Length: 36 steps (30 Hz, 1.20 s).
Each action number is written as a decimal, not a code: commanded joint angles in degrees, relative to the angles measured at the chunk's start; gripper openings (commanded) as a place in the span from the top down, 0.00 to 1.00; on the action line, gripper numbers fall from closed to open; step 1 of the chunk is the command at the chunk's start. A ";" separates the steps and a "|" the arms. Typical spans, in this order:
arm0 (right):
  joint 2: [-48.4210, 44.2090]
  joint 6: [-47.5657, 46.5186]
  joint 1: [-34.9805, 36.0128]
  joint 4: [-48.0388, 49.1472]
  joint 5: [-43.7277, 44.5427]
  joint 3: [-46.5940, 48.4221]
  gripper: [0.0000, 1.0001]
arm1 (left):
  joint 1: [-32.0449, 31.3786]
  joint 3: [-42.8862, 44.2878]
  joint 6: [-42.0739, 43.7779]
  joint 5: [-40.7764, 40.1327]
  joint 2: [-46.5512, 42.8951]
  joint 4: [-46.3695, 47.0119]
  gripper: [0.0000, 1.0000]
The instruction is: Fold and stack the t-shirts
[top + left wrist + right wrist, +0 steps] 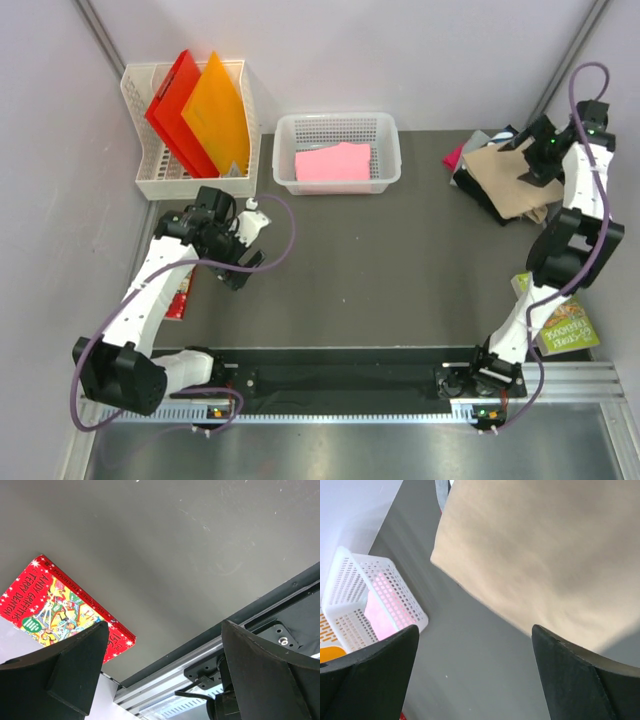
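Tan soft-cloth t-shirt (505, 175) tops the rumpled pile (472, 186) under the right fingers (370, 680), spread and empty; the left fingers (70, 675) gape empty too.

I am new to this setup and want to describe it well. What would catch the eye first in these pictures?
The red folder and orange folder stand out, leaning in a white basket at the far left corner. A folded pink t-shirt lies in the mesh basket at the far middle, and the right gripper, jaws open, hangs over a tan t-shirt at the far right.
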 commanded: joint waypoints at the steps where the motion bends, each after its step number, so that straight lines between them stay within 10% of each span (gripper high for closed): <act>1: 7.53 1.78 0.68 14.46 -12.20 1.64 0.09 | 0.42 0.45 -1.70 -0.25 -3.29 1.10 0.01; 17: 12.37 7.40 2.44 35.31 -24.44 5.67 0.09 | 0.42 -0.52 -2.14 -2.10 -2.68 -1.00 0.01; 36: 24.51 3.09 2.26 26.87 -19.68 11.30 0.07 | 0.51 3.87 -2.75 -4.12 -2.94 -4.69 0.01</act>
